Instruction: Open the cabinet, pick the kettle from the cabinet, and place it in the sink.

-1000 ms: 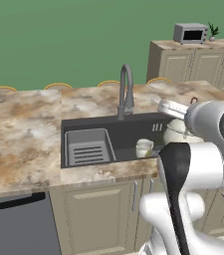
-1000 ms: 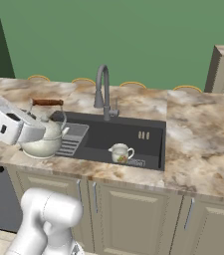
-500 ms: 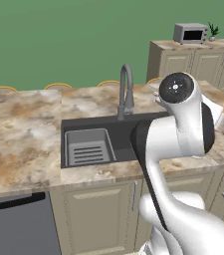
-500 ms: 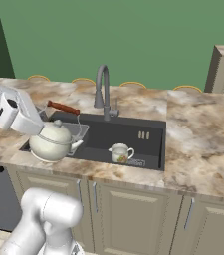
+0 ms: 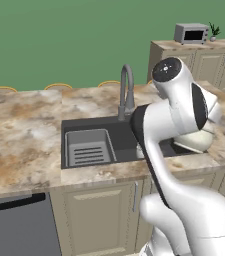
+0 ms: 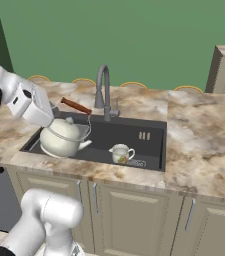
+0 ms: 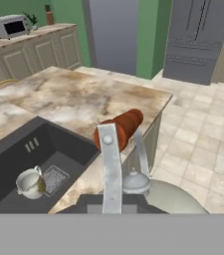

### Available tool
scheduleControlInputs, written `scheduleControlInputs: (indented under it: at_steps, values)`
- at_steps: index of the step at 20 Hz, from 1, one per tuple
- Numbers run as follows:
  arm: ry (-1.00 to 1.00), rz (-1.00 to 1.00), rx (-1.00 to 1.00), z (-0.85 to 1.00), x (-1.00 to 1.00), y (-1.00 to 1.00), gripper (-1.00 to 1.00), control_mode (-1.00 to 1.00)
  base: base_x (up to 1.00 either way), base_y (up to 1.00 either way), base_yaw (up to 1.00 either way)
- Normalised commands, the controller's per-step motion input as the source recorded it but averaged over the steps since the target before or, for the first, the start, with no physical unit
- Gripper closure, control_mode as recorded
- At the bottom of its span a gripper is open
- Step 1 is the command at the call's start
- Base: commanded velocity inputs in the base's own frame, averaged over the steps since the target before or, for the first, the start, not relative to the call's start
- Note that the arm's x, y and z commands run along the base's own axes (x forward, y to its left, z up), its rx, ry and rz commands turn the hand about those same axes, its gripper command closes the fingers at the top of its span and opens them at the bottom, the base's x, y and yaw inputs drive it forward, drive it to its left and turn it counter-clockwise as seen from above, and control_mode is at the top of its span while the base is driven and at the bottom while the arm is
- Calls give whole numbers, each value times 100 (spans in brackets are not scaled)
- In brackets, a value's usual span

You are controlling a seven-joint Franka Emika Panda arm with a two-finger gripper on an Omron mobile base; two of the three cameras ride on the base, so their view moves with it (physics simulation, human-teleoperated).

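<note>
My gripper point(image 6: 60, 106) is shut on the grey metal handle strap of the kettle point(image 6: 63, 137), which hangs from it. The kettle is cream-white and round, and the right base view shows it above the near left end of the dark grey sink point(image 6: 136, 131). In the left base view the kettle point(image 5: 196, 141) peeks out behind my arm at the right end of the sink point(image 5: 109, 131). The hand view looks down over the handle bar point(image 7: 121, 128) and lid knob, with the sink point(image 7: 44, 144) to the left. The cabinet is out of view.
A small cup point(image 6: 120, 153) stands in the basin, also in the hand view point(image 7: 30, 183). The curved silver tap point(image 6: 104, 90) rises behind the sink. A ribbed tray point(image 5: 88, 147) fills the sink's left part. A microwave point(image 5: 190, 33) sits on far cabinets. Marble counter surrounds the basin.
The arm has swung round, carrying the kettle right in the right base view, from the counter's left edge to above the sink's near left end. The grip stays shut.
</note>
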Motion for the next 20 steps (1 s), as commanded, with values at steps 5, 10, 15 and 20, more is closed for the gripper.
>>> scheduleControlInputs:
  at_steps: [5, 10, 15, 20]
  values:
    - [-3, 0, -3, -38, 34, -13, 100, -100, 0, 0, 0]
    - [-1, 0, -1, -25, 43, -16, 100, -100, 0, 0, 0]
    - [0, -1, 0, -22, 48, -15, 100, -100, 0, 0, 0]
    - [-2, -4, -2, -27, 37, -8, 100, -100, 0, 0, 0]
